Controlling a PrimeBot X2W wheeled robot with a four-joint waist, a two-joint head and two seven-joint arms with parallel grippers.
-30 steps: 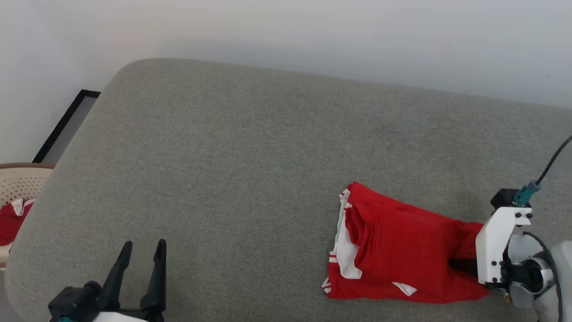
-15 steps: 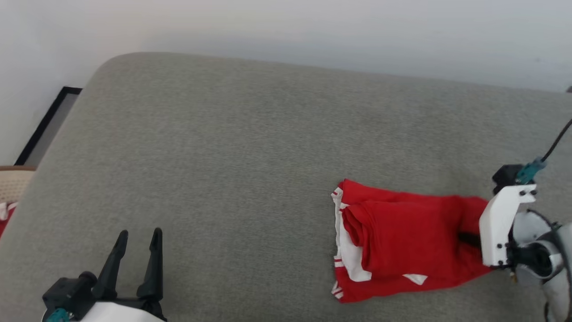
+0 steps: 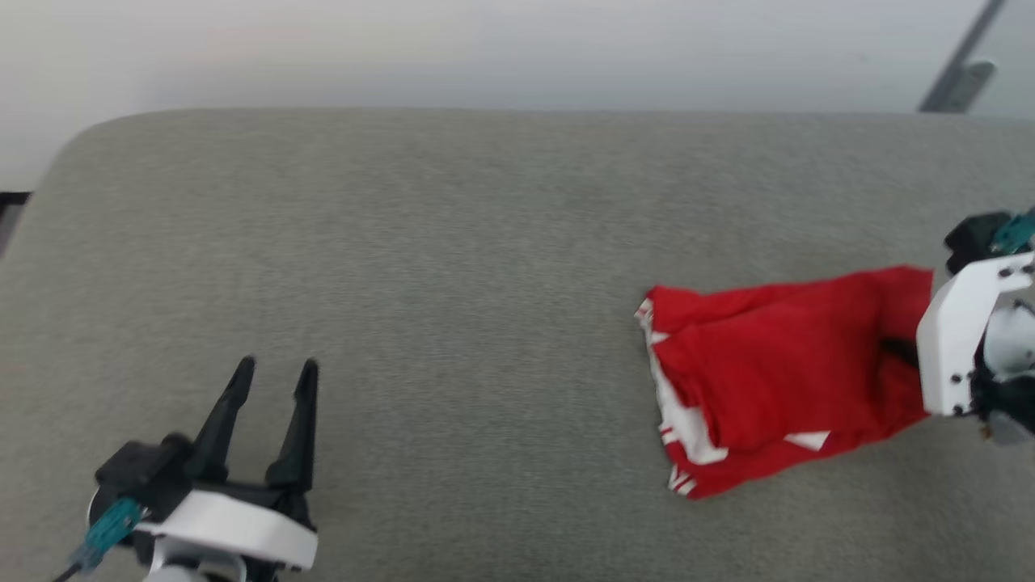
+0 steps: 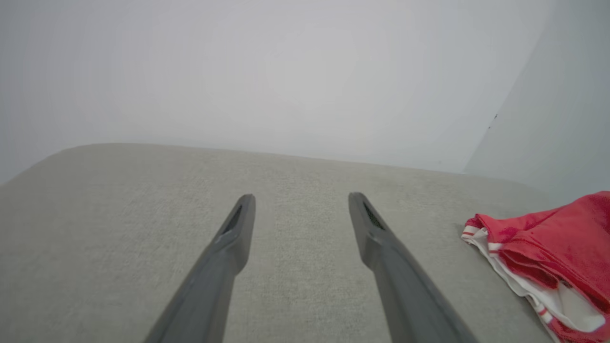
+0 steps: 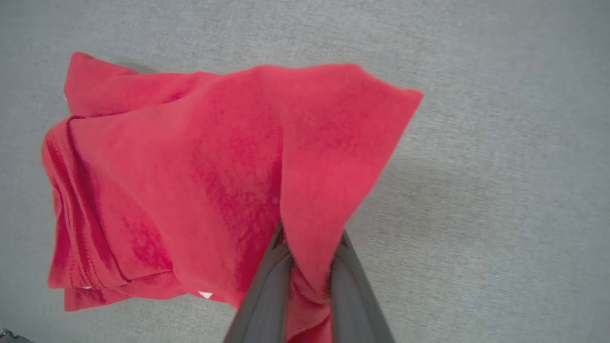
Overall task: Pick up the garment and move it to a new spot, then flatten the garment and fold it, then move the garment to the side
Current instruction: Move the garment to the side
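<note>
The garment (image 3: 776,372) is a folded red bundle with white sleeve cloth and striped trim at its left end, lying on the right part of the grey cushion (image 3: 485,242). My right gripper (image 3: 899,352) is shut on the garment's right end. In the right wrist view the red cloth (image 5: 190,166) is pinched between the fingers of that gripper (image 5: 310,240) and drapes up and over them. My left gripper (image 3: 278,368) hovers open at the lower left, far from the garment, with nothing between its fingers (image 4: 301,197). The garment's striped edge (image 4: 548,238) shows at the right of the left wrist view.
The grey cushion spreads wide to the left of the garment, with its rounded far edge against a pale wall (image 3: 485,48). A dark slanted bar (image 3: 962,65) stands at the top right. A black frame edge (image 3: 8,202) shows at the far left.
My right gripper has shut on the garment's right end, and that end now rises towards the far right. The head camera has swung right, so the basket at left is out of the picture.
</note>
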